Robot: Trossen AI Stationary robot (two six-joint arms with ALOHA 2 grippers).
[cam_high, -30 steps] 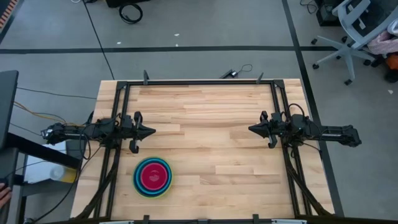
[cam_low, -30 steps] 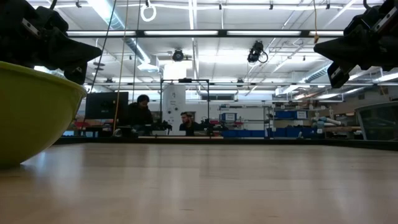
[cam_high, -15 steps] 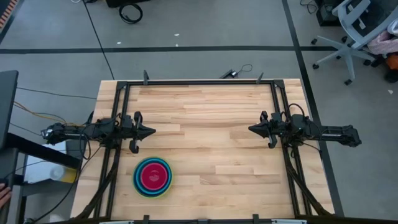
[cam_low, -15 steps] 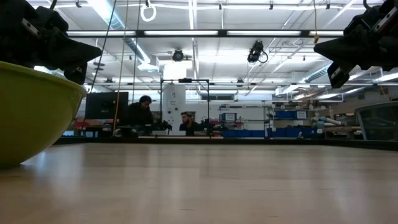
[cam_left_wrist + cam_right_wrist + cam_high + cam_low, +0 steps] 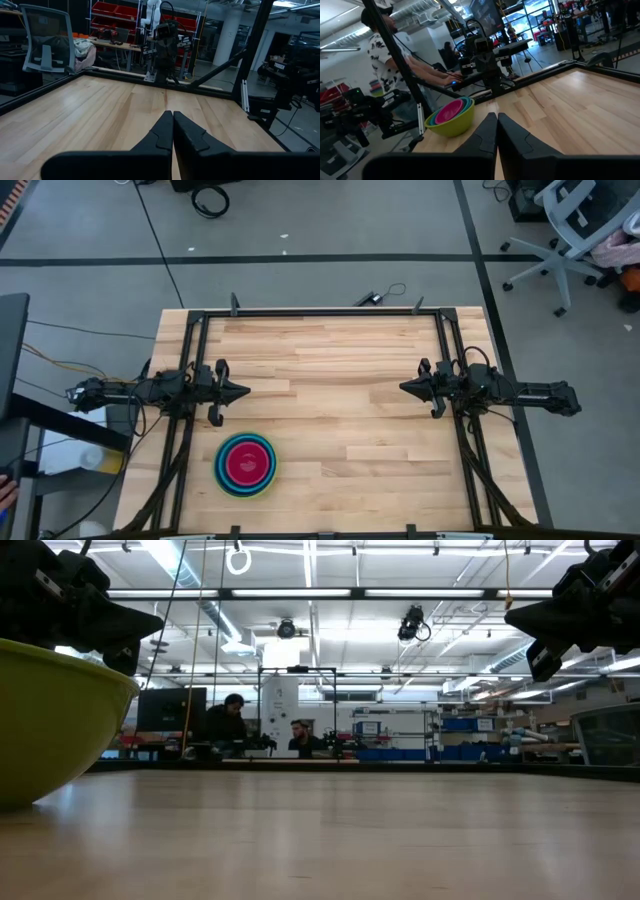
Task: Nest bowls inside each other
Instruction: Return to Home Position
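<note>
The bowls (image 5: 246,464) stand as one nested stack on the wooden table near its front left. A yellow-green bowl is outermost, blue rims lie inside it and a magenta-red bowl sits in the middle. The stack rests on the yellow-green bowl's base (image 5: 40,730), and it also shows in the right wrist view (image 5: 451,117). My left gripper (image 5: 246,391) hovers shut at the table's left side, just beyond the stack, pointing level toward the right. My right gripper (image 5: 403,388) hovers shut at the right side, pointing level toward the left. Neither gripper holds anything.
A black metal frame (image 5: 320,313) runs along the table's far edge and both sides. Bare wood (image 5: 350,420) lies between the two grippers and to the right of the stack. People sit at desks (image 5: 262,735) beyond the far edge. An office chair (image 5: 570,225) stands off the table.
</note>
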